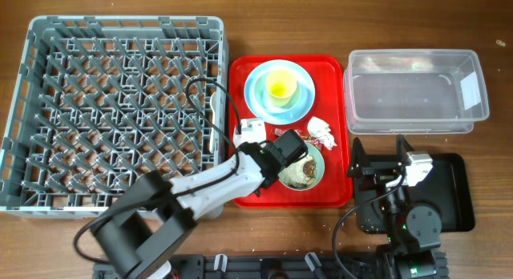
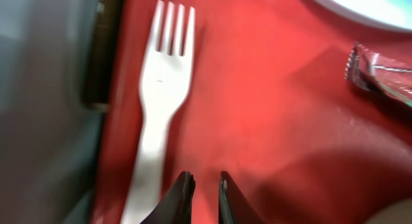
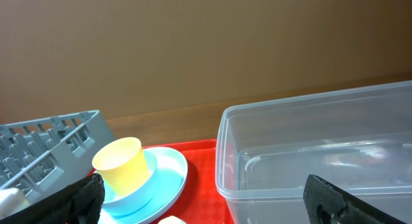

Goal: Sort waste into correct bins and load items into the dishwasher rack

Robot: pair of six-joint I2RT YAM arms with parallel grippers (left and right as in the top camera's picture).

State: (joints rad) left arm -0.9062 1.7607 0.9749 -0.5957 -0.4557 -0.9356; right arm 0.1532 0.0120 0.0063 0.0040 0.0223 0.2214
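Your left gripper [image 2: 205, 198] is all but closed, with only a thin slit between its 2 fingers and nothing in it. It hangs low over the red tray [image 2: 270, 134], just beside the handle of the white fork [image 2: 161, 89]. Your right gripper [image 3: 206, 208] is spread wide and empty above the black tray [image 1: 458, 195], facing the clear tub [image 3: 322, 159]. The yellow cup [image 1: 281, 87] sits in a bowl on the blue plate [image 1: 258, 90]. The rack [image 1: 120, 111] stands on the worktop [image 1: 264, 22], left of the red tray.
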